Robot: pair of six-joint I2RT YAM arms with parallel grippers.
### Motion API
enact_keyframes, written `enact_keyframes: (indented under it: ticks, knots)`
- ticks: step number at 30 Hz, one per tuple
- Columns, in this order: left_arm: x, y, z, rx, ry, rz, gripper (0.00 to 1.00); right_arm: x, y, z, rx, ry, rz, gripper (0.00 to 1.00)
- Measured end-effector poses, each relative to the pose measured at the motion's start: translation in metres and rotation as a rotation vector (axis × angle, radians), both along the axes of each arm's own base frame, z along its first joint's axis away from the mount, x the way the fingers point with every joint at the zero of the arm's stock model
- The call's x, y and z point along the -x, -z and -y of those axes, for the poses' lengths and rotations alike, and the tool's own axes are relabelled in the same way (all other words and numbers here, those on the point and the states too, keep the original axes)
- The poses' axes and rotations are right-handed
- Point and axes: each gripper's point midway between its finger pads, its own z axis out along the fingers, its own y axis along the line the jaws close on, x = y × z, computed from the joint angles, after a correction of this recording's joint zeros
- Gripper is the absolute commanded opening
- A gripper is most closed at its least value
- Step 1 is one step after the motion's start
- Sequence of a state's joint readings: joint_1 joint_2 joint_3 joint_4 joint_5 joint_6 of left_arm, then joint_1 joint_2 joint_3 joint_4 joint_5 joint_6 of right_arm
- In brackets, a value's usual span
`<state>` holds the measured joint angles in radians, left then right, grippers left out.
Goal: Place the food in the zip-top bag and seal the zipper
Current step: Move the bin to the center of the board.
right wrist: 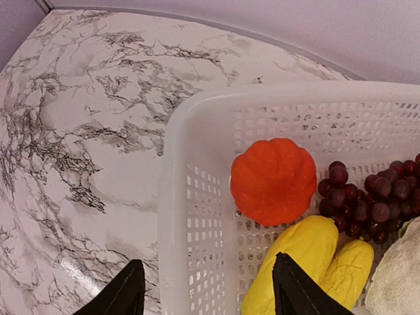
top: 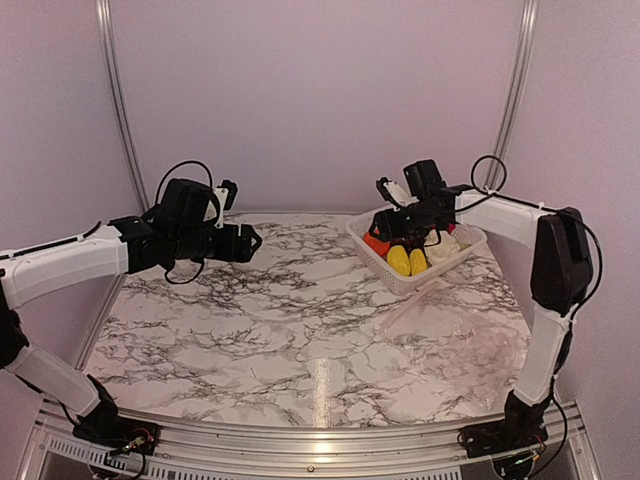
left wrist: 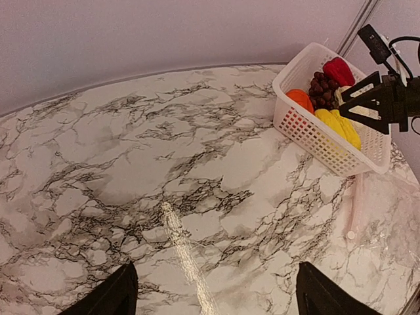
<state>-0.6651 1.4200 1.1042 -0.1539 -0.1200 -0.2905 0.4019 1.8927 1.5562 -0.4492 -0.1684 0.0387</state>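
The white perforated basket (top: 392, 272) at the back right holds the food: an orange round fruit (right wrist: 273, 180), two yellow corn-like pieces (right wrist: 295, 262), dark grapes (right wrist: 367, 197), white cauliflower (right wrist: 397, 275) and a red pepper (left wrist: 338, 69). My right gripper (right wrist: 207, 295) is open and empty. It is above the basket's left wall, one finger over the table and one over a yellow piece. The clear zip-top bag (top: 465, 325) lies flat in front of the basket, its pale zipper strip (top: 410, 306) towards the middle. My left gripper (left wrist: 213, 302) is open and empty, high over the left of the table.
The marble table (top: 270, 320) has a raised metal rim at its front edge (top: 300, 440). Plain walls with metal rails (top: 118, 110) close in the back and sides. In the left wrist view my right gripper (left wrist: 344, 106) hangs over the basket (left wrist: 315, 134), the bag (left wrist: 387, 223) beside it.
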Motion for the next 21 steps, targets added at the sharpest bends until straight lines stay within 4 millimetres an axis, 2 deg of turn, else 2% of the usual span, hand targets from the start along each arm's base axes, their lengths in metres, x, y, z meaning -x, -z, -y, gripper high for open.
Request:
enact_keyframes:
  ticks: [4, 7, 11, 13, 17, 21]
  knots:
    - [0.011, 0.010, 0.003, -0.018, 0.034, -0.041, 0.86, -0.006, 0.015, -0.038, 0.025, -0.095, -0.029, 0.61]
    - [0.017, 0.012, 0.000, -0.026, 0.042, -0.058, 0.85, -0.008, 0.031, -0.053, 0.048, -0.129, -0.064, 0.59]
    - [0.022, 0.009, -0.004, -0.027, 0.045, -0.061, 0.86, -0.002, 0.056, -0.055, 0.080, -0.143, -0.128, 0.51]
    - [0.023, 0.007, -0.005, -0.025, 0.045, -0.058, 0.86, 0.001, 0.063, -0.054, 0.094, -0.146, -0.149, 0.42]
    - [0.025, 0.008, -0.006, -0.030, 0.044, -0.065, 0.86, 0.002, 0.065, -0.051, 0.109, -0.147, -0.154, 0.27]
    - [0.026, 0.011, -0.008, -0.043, 0.041, -0.076, 0.86, 0.005, 0.066, -0.053, 0.112, -0.156, -0.160, 0.23]
